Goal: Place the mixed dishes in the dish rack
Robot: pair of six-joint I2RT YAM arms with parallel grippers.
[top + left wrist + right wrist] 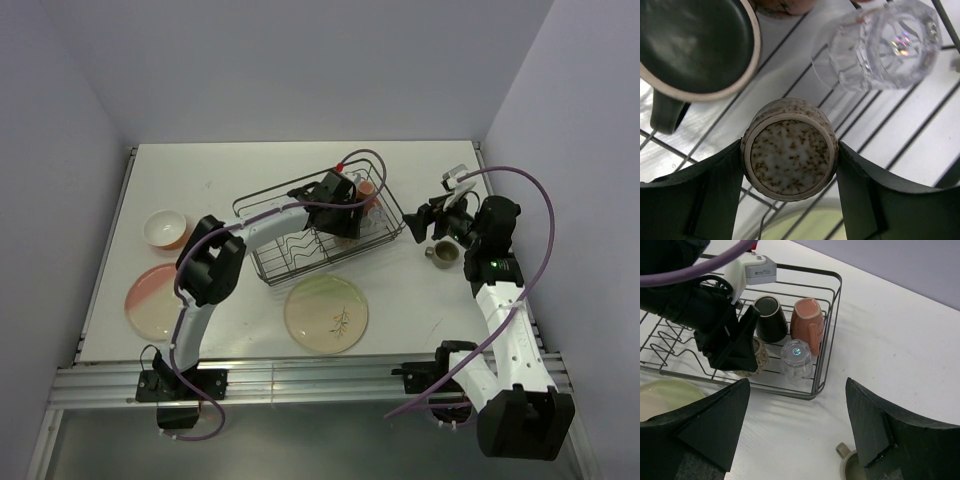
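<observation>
Left gripper (790, 161) was clamped on the speckled mug (789, 156), one finger on each flank. The mug was inverted, base up, with its long axis slanting down into the dish rack (300, 250). It sat inside the rack's end nearer the right arm, just beside the dark mug (695, 45) and clear glass (880, 45). Whether its rim touched the wires: could not tell. Right gripper (797, 410) hung open outside that end, above the olive mug (443, 254).
</observation>
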